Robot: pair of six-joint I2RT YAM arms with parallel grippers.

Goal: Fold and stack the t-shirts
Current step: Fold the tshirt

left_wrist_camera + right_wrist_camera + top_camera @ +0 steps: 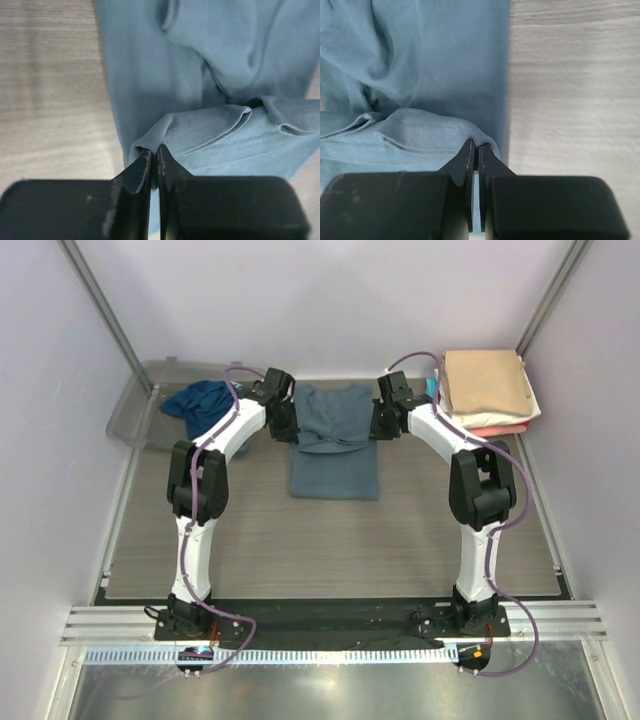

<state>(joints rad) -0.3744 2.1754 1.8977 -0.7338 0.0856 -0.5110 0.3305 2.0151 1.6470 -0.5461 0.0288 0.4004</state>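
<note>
Top external view: the slate-blue t-shirt (335, 465) lies mid-desk (330, 540) between the two arms. At its left side the left fingers (154, 152) are pinched together on a stitched hem edge, held up over the flat cloth. The right fingers (476, 150) grip the same hem at the right side. A teal-blue t-shirt (203, 402) lies crumpled in the clear tub (135, 420), far left. Far right is a folded stack, with the tan t-shirt (485, 380) on top and the coral t-shirt (497, 429) beneath.
</note>
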